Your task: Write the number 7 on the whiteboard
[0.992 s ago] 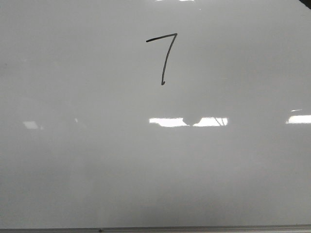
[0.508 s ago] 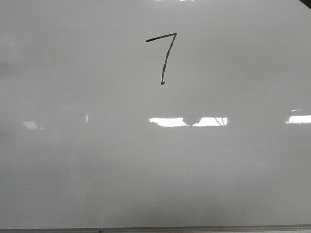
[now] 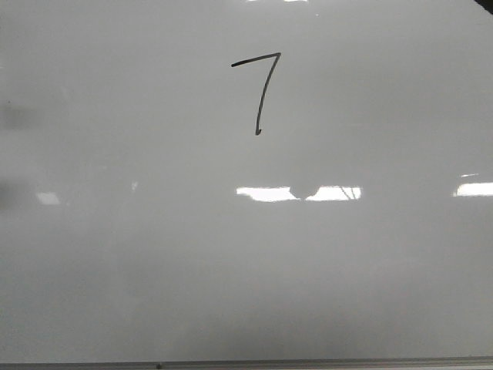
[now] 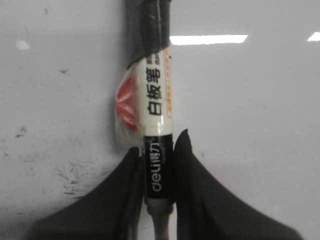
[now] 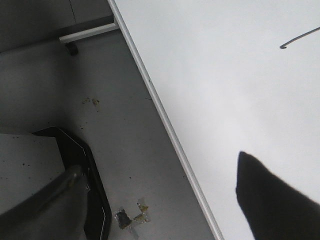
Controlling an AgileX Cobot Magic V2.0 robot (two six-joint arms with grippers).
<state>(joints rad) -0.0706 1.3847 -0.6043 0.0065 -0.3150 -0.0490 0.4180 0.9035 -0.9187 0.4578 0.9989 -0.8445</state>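
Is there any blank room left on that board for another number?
Plenty. The whiteboard is bare on both sides of the number 7 and everywhere below it, down to the grey bottom edge; only light reflections lie there. Only the strip above the 7 is tight.

Front view close on whiteboard (image 3: 370, 293)

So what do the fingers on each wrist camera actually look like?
The left gripper has two matte black fingers, broad at the base and tapering to curved, pointed tips. Of the right gripper, one dark, matte finger with a blunt angled tip shows clearly. No cables, markings or labels are visible on either.
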